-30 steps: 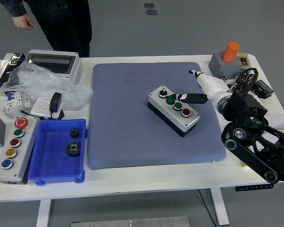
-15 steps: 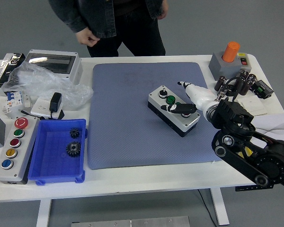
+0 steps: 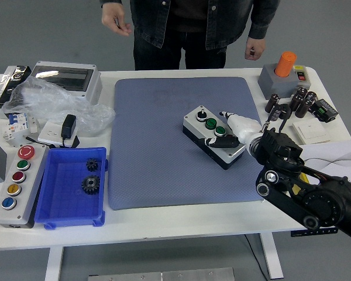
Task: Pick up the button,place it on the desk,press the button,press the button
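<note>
Head view: the grey, black-based rectangular push-button box [image 3: 214, 137] lies slantwise on the blue-grey textured mat [image 3: 158, 152], right of centre. The right hand [image 3: 234, 132], white-shelled with dark fingertips, is over the box's near-right end, one dark finger [image 3: 222, 142] lying on the top face where the last button would be; it grips nothing, and I can't tell how the other fingers are set. The box looks rigid, moderately heavy and smooth-walled (probably slick), so I'd take hold across its long sides, clear of the small black knob and two green caps on top. The woven-looking mat should keep it from sliding under a press. No left hand in view. To the left sit a blue plastic bin [image 3: 70, 202] holding two dark gears and a long grey panel [image 3: 14, 184] of coloured buttons. A person stands at the far edge, hands hanging free.
</note>
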